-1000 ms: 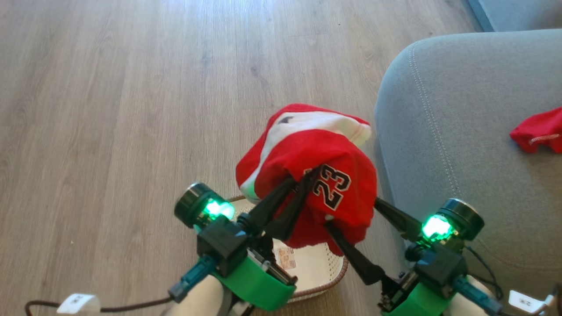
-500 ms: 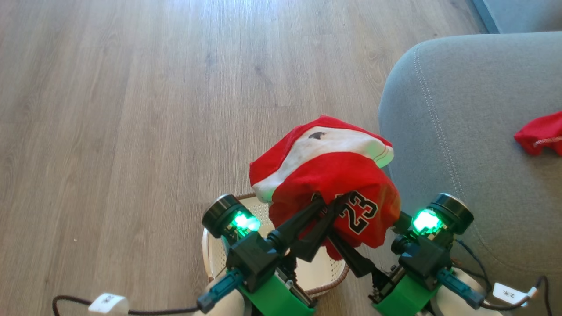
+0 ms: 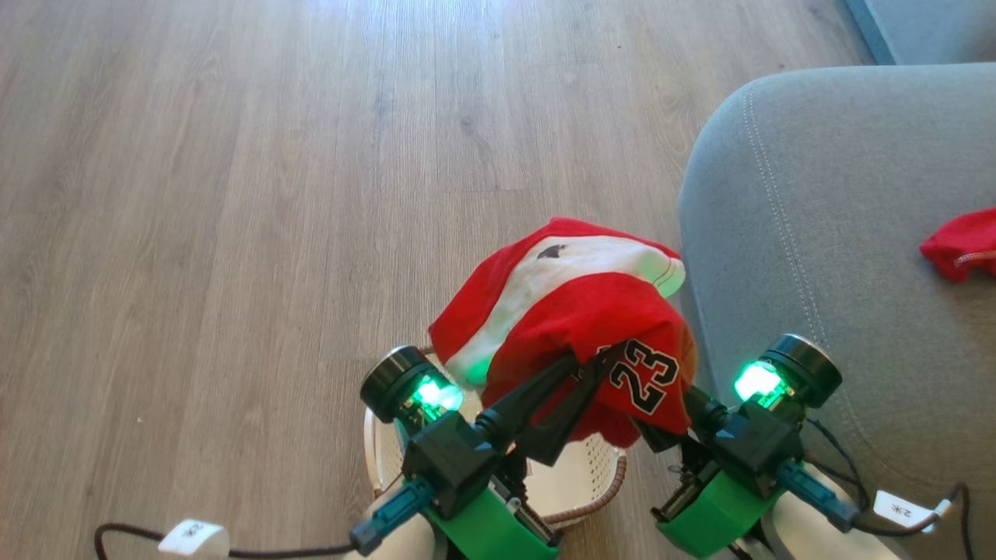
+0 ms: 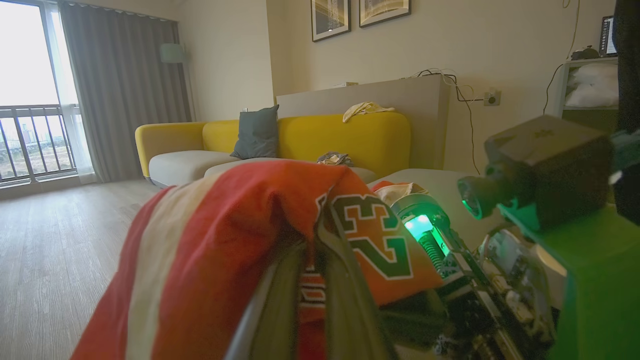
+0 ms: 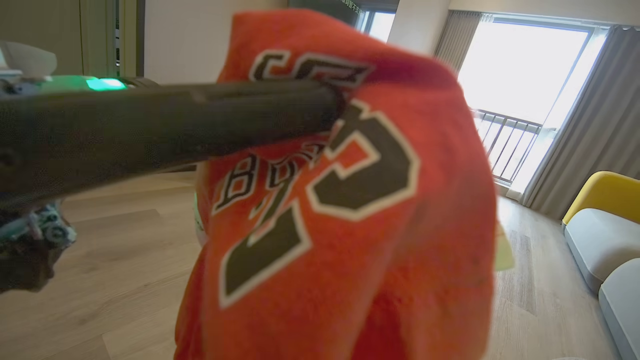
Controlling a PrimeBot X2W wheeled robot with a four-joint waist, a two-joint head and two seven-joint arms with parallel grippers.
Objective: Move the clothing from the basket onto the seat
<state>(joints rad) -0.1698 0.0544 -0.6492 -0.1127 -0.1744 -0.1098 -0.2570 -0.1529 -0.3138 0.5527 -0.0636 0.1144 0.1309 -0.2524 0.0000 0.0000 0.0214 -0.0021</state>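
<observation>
Red and white cloth up in the air: the red jersey (image 3: 576, 311), black "23" showing, is bunched up and held above the basket (image 3: 613, 484), which sits on the wood floor (image 3: 233, 233) right below it. Your left gripper (image 3: 599, 354) has it. The two dark fingers come together at the tips and pinch a fold just beside the number, and the left wrist view shows cloth trapped between them. Your right gripper (image 3: 677, 428) is tucked under the jersey's lower right hem. Its fingers are buried in fabric in the head view and in its own wrist view, so I can't tell you whether it is wide or closed.

Edges now. The jersey's white collar end lies right against the seat (image 3: 817, 233) at its rounded left edge in the head view, but I can't tell whether it touches. The stitched seam runs down just inside that edge. The basket's brown rim is near the foot of the seat, slightly apart from it.

Room to move: open floor spreads ahead and to your left. On the seat, a broad stretch of grey cushion lies between the near corner and the second red garment (image 3: 961, 250), which rests far over by the head view's right border.
</observation>
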